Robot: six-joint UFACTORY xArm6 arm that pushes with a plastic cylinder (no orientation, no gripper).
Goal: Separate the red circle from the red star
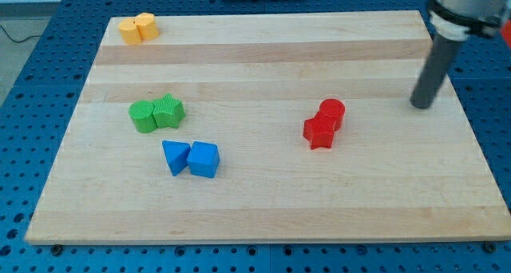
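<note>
The red circle [332, 112] and the red star [318, 132] sit touching each other right of the board's middle, the circle up and to the right of the star. My tip [420, 106] rests on the board near its right edge, well to the right of the red circle and about level with it, apart from both red blocks.
Two yellow blocks [137, 27] touch at the board's top left corner. A green circle [144, 116] and a green star [168, 110] touch at the left. A blue triangle [175, 156] and a blue cube [203, 160] touch below them. The wooden board [263, 217] lies on a blue perforated table.
</note>
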